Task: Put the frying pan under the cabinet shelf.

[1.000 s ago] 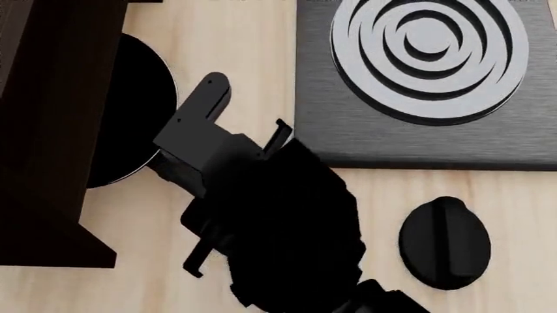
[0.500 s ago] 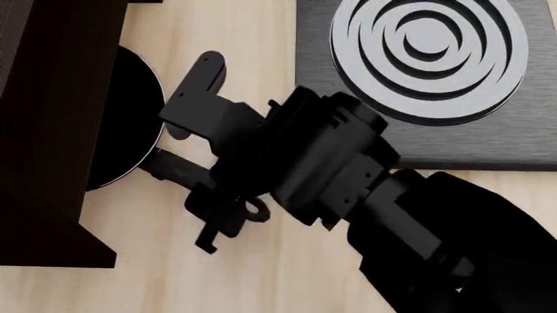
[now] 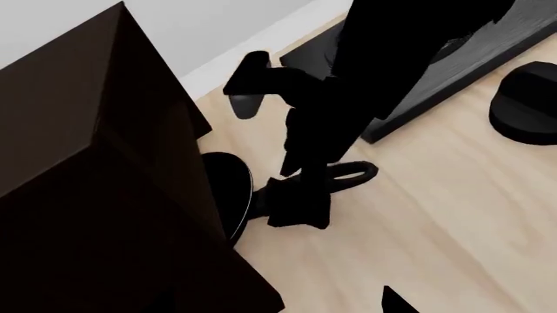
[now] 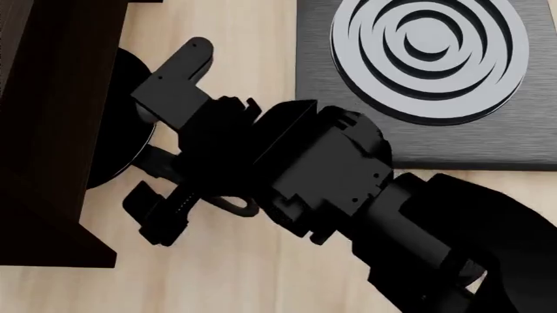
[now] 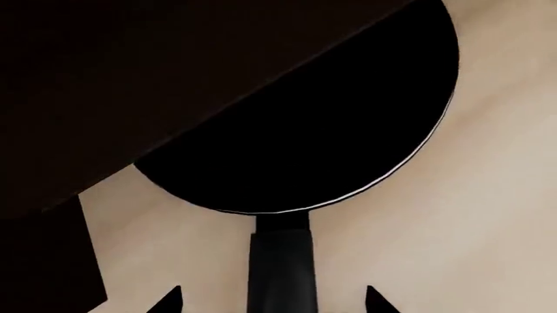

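One pan (image 5: 296, 124) lay on the wooden counter (image 4: 252, 45), most of its round body already beneath the shelf (image 4: 52, 130), only a crescent with the thin bright rim and the long handle (image 5: 280, 267) still showing outside. The right gripper (image 4: 161, 163) hung over that handle; in the right wrist view its two fingertips stood apart on either side of the handle without touching it, so the jaws were spread, not pinching. By my reading, the push under the shelf was nearly finished. The next move would call for either a short further nudge along the handle's line to tuck in the remaining crescent, or a clean lift away without snagging the loop end (image 4: 233, 205).

Counted: one pan, one shelf, one hob plate (image 4: 431, 52) with rings, one round knob (image 3: 526, 104). Of the left gripper only a dark tip showed, so its state could not be told.
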